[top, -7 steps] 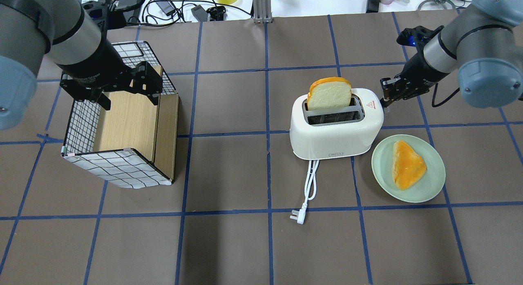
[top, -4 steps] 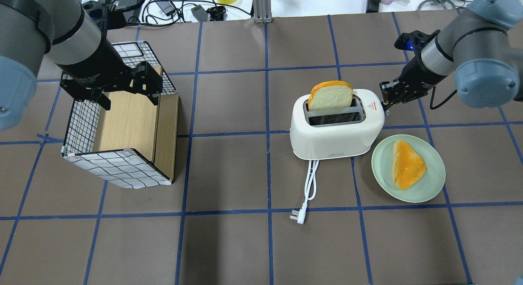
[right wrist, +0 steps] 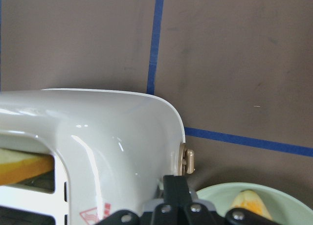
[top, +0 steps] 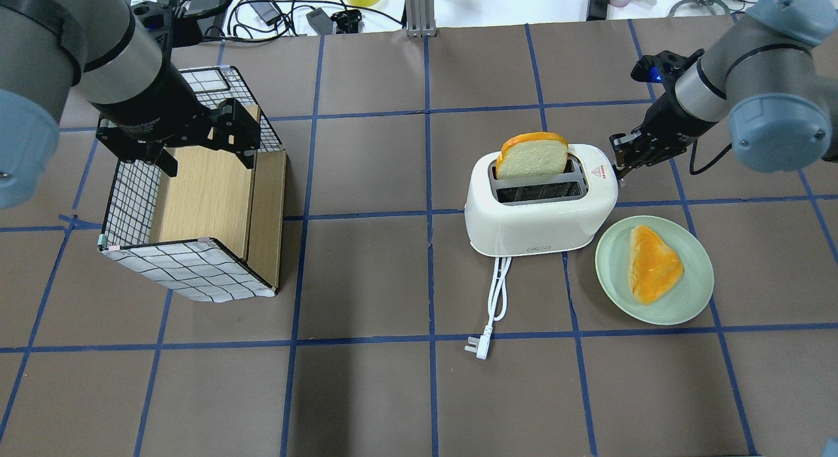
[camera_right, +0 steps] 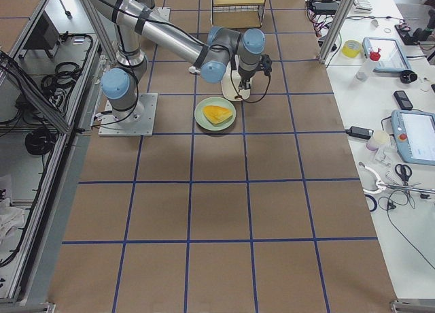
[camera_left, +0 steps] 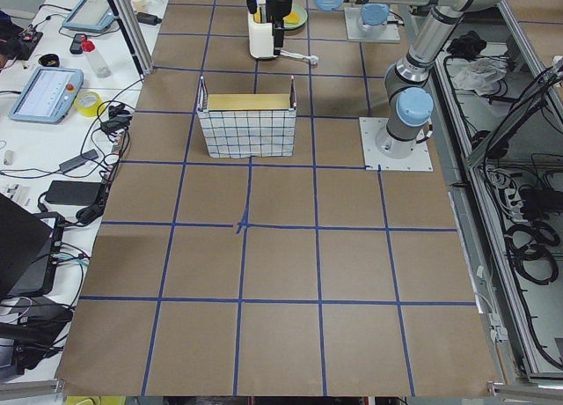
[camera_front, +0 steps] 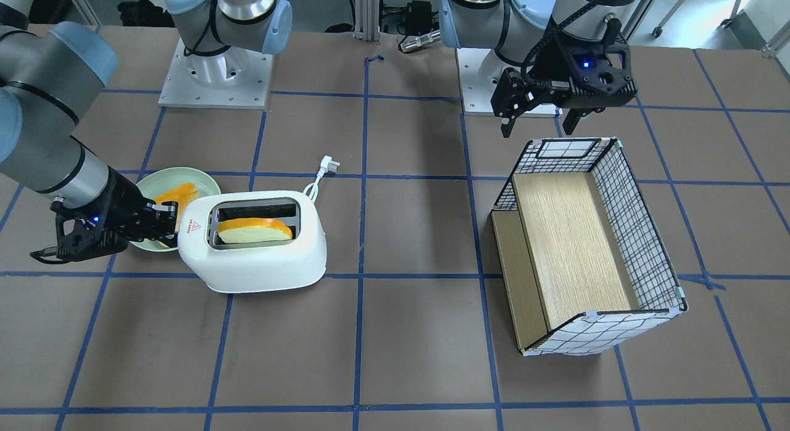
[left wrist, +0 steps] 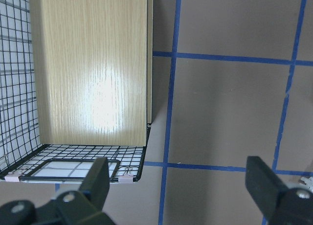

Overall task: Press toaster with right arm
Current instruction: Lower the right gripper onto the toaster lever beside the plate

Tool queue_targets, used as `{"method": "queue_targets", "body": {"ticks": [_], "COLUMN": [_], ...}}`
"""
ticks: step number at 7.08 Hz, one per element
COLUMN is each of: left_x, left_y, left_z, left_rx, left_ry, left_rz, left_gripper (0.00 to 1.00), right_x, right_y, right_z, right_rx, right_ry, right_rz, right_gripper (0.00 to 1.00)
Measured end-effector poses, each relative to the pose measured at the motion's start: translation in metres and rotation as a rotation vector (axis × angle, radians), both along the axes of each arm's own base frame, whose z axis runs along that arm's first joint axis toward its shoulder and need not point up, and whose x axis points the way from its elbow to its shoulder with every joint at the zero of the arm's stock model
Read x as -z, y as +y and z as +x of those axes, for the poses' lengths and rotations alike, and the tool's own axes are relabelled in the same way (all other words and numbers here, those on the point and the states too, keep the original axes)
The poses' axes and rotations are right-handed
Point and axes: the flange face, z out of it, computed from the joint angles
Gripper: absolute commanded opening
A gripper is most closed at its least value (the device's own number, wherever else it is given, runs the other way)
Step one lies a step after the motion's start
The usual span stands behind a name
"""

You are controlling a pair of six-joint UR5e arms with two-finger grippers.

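Note:
The white toaster (top: 537, 221) stands right of the table's middle, with a bread slice (top: 531, 157) sticking out of its far slot. The toaster also shows in the front-facing view (camera_front: 259, 264), where the slice (camera_front: 256, 230) sits low in the slot. My right gripper (top: 619, 162) is shut, with its tip against the toaster's right end, beside the red triangle label. In the right wrist view the shut fingers (right wrist: 175, 186) sit just under the toaster's small end knob (right wrist: 188, 161). My left gripper (top: 206, 149) is open and empty above the wire crate.
A pale green plate (top: 694, 293) holding an orange-topped bread piece (top: 651, 264) lies just right of the toaster's front. The white cord ends in a plug (top: 476, 346) toward the robot. A wire crate (top: 190, 274) with a wooden panel stands at the left.
The bread slice has sunk a little lower into the slot. My right gripper has shifted slightly at the toaster's end. The left arm has not moved.

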Motion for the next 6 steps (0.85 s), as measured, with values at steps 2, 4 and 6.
{"method": "queue_targets", "body": {"ticks": [2,4,6], "left_x": [0.0000,0.0000,0.0000], "left_y": [0.0000,0.0000,0.0000], "left_z": [0.0000,-0.0001,0.0000], "left_rx": [0.000,0.000,0.000], "left_ry": [0.000,0.001,0.000], "left_rz": [0.000,0.000,0.000], "left_gripper": [1.00,1.00,1.00], "right_x": [-0.0098,-0.0143,-0.0123], "right_y": [-0.0015,-0.0007,0.0021], "right_z": [-0.0017,-0.0017,-0.0009], "right_rx": [0.003,0.004,-0.001], "right_ry": [0.015,0.009,-0.001], "right_rz": [-0.004,0.027,0.060], "right_gripper": [0.00,0.00,0.00]}}
